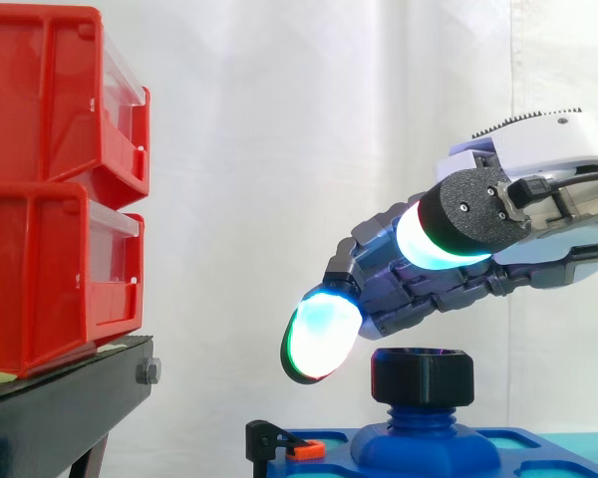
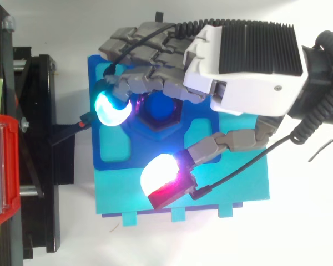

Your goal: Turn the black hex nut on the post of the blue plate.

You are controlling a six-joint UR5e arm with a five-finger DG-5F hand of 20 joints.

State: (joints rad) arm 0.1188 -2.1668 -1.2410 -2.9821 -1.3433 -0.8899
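While the robot hand (image 1: 434, 284) hangs just above the black hex nut (image 1: 422, 376), its fingers and thumb are spread apart and hold nothing; one glowing fingertip (image 1: 321, 341) lies left of the nut, not touching it. The nut sits on the post (image 1: 419, 416) in the middle of the blue plate (image 2: 114, 149), to the right of the red bins (image 1: 50, 189) on their black stand (image 1: 60, 408).

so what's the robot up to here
The robot hand hangs over the black nut on the post of the blue plate. Its fingers are spread and loosely bent, and in the side view they sit above the nut with a gap, so nothing is gripped yet.
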